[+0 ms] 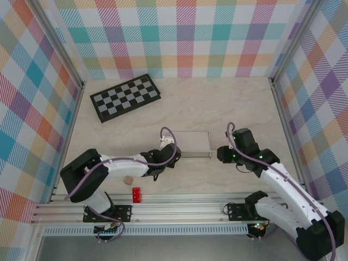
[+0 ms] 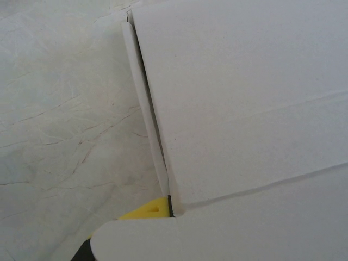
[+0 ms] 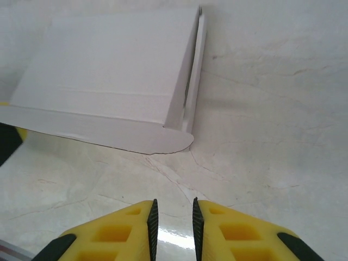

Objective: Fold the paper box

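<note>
The paper box is a white shallow cardboard box lying in the middle of the table. My left gripper is at its left end. In the left wrist view one yellow finger presses its black pad against the edge of the box, and a white flap hides the other finger, so the cardboard sits between the jaws. My right gripper hovers just right of the box, apart from it. Its jaws stand a narrow gap apart with nothing between them, a short way from the box's rounded flap corner.
A black-and-grey checkerboard lies at the back left. A small red block and a small tan piece sit near the front metal rail. Plaid walls close in the table on three sides.
</note>
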